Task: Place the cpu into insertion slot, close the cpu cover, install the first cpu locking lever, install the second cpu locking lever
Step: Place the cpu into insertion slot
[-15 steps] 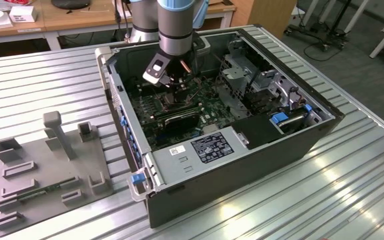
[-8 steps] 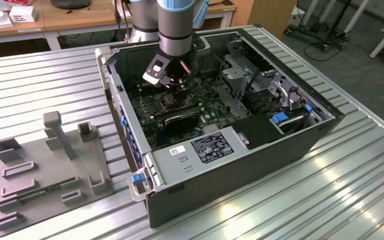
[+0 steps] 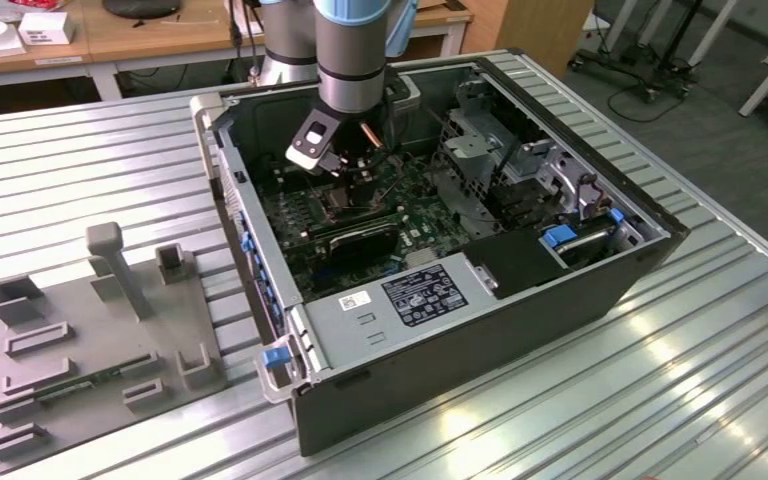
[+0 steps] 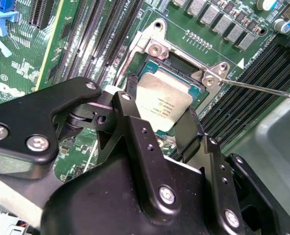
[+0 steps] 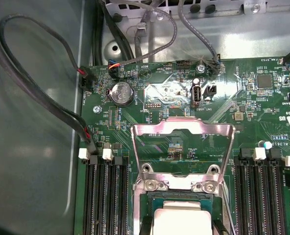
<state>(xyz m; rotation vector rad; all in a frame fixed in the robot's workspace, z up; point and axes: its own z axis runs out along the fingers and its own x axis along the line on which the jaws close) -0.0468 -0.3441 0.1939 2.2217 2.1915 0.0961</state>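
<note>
One arm reaches down into one open computer case (image 3: 491, 330) lying on the slatted metal table (image 3: 117, 150). Its tool (image 3: 341, 165) sits low over the far part of the green motherboard (image 5: 135, 112). On the exterior view's left, well apart from the case, lies one grey fixture plate (image 3: 91, 350) with several upright holders.

In the second wrist view, the tool's two black fingers (image 4: 130, 115) stand on opposite sides of the one cpu (image 4: 165, 100) and press against its edges, so the tool is closed on the chip. The cpu lies square over the insertion slot (image 4: 157, 49); whether it is fully seated there cannot be told. One thin metal rod (image 4: 262, 88) runs out from the slot's corner across the board.

In the first wrist view, the single cpu cover (image 5: 218, 131) is swung open, standing up on the far side of the slot, with the board showing through its cut-out middle. Two screws (image 5: 150, 185) hold its hinge bracket. Long black memory slots (image 5: 106, 196) flank the socket on both sides. One round coin battery (image 5: 120, 93) sits farther back on the board.
</note>
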